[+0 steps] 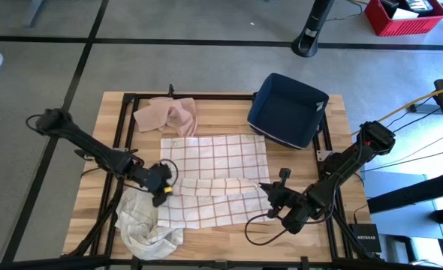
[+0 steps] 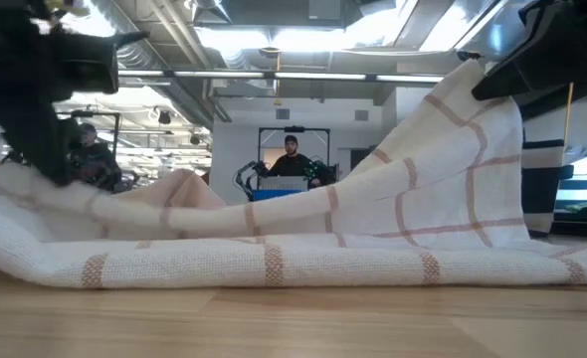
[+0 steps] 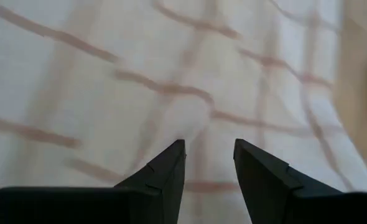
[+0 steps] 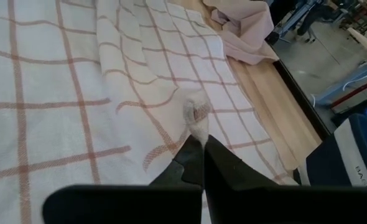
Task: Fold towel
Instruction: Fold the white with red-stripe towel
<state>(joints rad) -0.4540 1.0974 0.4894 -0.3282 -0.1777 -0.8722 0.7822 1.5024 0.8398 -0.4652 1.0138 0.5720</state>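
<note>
The wooden table [image 1: 214, 236] fills the middle of the high view. On it the checked towel [image 1: 214, 157] lies spread at the centre, its lower part doubled into a band across the lower middle. A blue bin [image 1: 285, 109] stands at upper right, a pink cloth [image 1: 165, 116] at upper centre, and a crumpled white cloth [image 1: 143, 229] at lower left.

The right gripper [image 4: 200, 152] is pressed together and pinches a small tuft of the towel. The left gripper [image 1: 161, 186] is at the band's left end; its fingers [image 3: 165, 171] stand apart, probably not gripping anything.

Risk: with only one side held, the fold can go crooked, or the small pinch can slip.
</note>
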